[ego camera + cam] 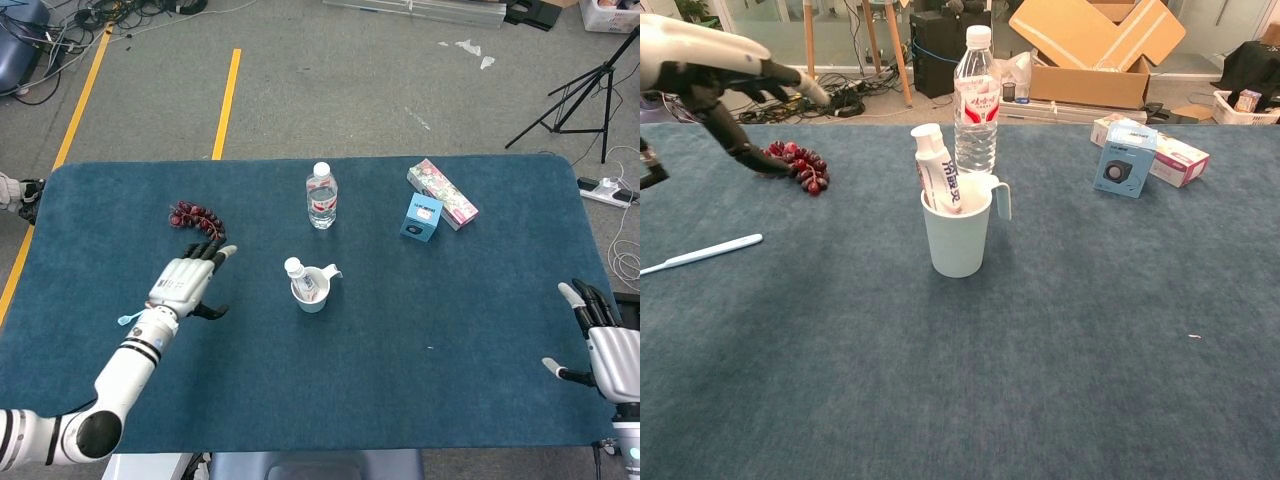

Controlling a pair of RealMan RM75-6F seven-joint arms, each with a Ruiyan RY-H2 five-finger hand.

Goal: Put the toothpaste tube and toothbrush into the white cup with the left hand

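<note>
Right hand [600,338], grey-white w/ black fingertips, sits at the near right edge of the dark blue carpet-like tabletop [430,400]; fingers spread, nothing in it. Seen in head view only.

Left hand [186,280], white back w/ black fingers, is over the left part of the tabletop, palm down, fingers apart, holding nothing. In chest view left hand shows at the upper left corner, fingers stretched out. It's well apart from the cup.

Light blue plastic toothbrush [700,253] lies flat on the tabletop at left, near the left hand; in head view only its brush end peeks out beside the wrist. Not in the cup.

Mid-tabletop: white plastic cup w/ handle [957,238] stands upright, handle to the right. White toothpaste tube w/ red & blue print [937,171] stands in it, cap end up, leaning against the cup's left rim.

Further back at left, bunch of dark red grapes [797,164] lies just beyond the left hand's fingertips. Behind the cup, clear plastic water bottle w/ white cap & red label [977,99] stands upright. Back right: small blue cardboard box [1123,159], and just behind it, touching or nearly so, a long pink floral carton [1168,150] lying flat.
</note>
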